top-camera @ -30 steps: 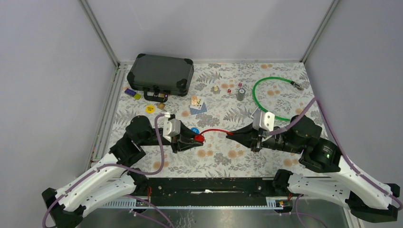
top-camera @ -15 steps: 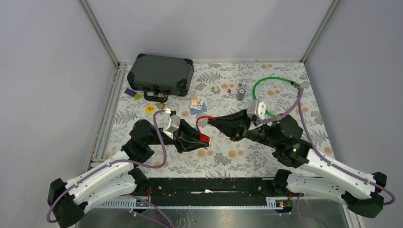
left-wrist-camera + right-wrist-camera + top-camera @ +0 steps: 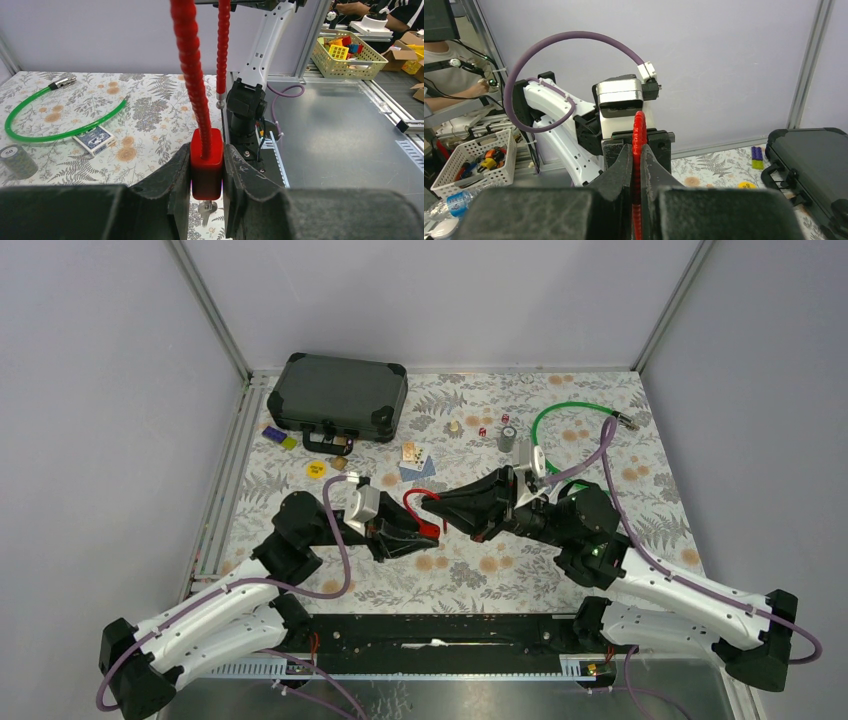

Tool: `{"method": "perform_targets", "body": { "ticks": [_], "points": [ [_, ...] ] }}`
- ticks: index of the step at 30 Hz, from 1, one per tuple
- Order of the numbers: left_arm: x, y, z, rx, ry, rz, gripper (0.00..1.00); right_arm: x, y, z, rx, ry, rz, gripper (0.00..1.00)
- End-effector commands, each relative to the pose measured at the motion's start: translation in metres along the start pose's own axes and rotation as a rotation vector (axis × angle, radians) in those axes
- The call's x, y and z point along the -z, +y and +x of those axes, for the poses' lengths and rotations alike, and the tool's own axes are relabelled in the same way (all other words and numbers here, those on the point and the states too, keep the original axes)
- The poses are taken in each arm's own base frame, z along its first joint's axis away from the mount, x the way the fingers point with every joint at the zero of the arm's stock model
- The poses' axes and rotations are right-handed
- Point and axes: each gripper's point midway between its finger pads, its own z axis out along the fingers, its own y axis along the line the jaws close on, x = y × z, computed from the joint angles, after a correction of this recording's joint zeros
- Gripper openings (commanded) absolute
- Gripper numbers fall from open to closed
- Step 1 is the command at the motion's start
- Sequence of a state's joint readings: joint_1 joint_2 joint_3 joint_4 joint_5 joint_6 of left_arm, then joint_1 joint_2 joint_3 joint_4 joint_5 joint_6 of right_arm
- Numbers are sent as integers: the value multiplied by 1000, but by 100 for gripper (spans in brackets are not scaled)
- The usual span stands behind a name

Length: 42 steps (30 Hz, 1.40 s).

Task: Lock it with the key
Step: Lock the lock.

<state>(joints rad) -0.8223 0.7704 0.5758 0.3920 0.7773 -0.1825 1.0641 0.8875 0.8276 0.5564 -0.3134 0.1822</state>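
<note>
A floral-patterned table (image 3: 600, 430) sat between grey walls (image 3: 440, 300); mid-table the left gripper (image 3: 429, 531) clamped the red lock body (image 3: 206, 162); the right gripper (image 3: 433, 508) pinched its red cable (image 3: 410, 497) — arched between them; only the left wrist view showed a key (image 3: 207, 207) protruding beneath the body.

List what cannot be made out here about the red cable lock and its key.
- Key: in the left wrist view, mostly hidden under the lock body, between the fingers of the left tool. How deep it sits is unclear.
- Red cable: in the right wrist view, its lower part is cut off by the bottom edge, inside the right tool.
- Lock body in the top view: too small, mostly covered by the left tool.
</note>
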Motion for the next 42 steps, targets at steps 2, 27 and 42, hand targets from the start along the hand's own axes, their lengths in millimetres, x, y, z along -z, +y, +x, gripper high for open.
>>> {"method": "perform_targets", "body": {
  "ticks": [2,27,42],
  "points": [
    [-5,-7,-30,-86,-63,36,0,-4,4,-12,-9,-88,-29,0],
    [-10,-9,-32,-71,-94,54,0,15,-19,29,-36,-89,88,0],
    [-13,-11,-45,-61,-160,69,0,28,-26,49,-42,-46,132,0]
  ]
}}
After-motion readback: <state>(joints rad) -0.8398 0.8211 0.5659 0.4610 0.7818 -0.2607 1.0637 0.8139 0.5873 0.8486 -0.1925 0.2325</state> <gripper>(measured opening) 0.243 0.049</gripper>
